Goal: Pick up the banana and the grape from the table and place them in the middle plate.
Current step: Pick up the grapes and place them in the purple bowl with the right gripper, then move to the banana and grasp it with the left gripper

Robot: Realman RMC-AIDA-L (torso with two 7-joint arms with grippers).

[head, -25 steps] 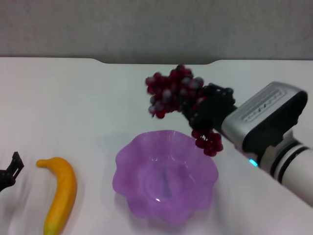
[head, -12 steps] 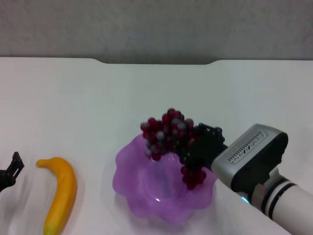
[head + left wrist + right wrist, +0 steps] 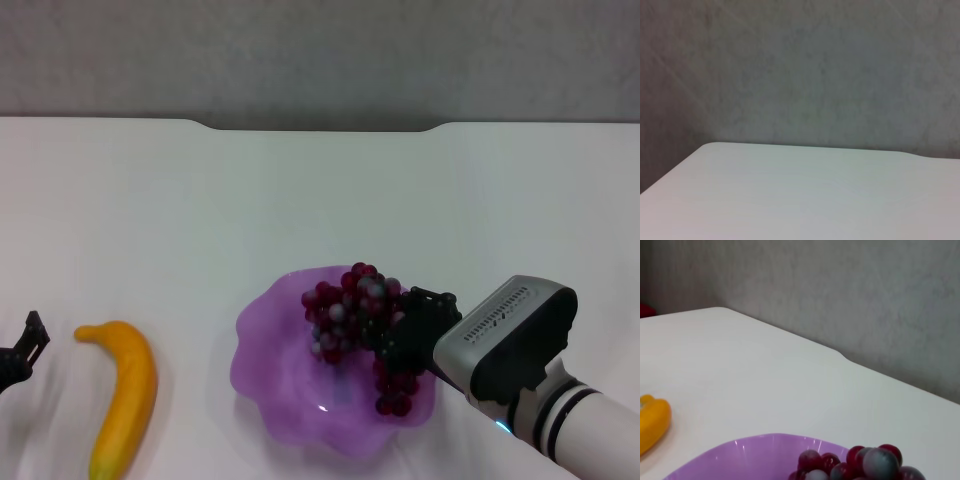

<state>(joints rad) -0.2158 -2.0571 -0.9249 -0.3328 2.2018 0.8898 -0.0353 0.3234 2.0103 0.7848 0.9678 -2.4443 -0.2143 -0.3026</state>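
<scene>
The dark red grape (image 3: 345,315) bunch hangs low inside the purple scalloped middle plate (image 3: 270,370), and part of it trails toward the plate's right rim. My right gripper (image 3: 405,335) is shut on the grape, reaching in over that rim. The right wrist view shows the top of the grape (image 3: 860,465), the plate rim (image 3: 740,452) and one end of the banana (image 3: 650,422). The yellow-orange banana (image 3: 125,395) lies on the white table (image 3: 200,220) left of the plate. My left gripper (image 3: 18,352) sits at the far left edge, just left of the banana.
The table's far edge has a notch (image 3: 315,127) in front of a grey wall. The left wrist view shows only bare tabletop (image 3: 800,195) and wall.
My right gripper came down and toward me with the grape, from above and behind the plate into the plate. The banana and the left arm stayed put.
</scene>
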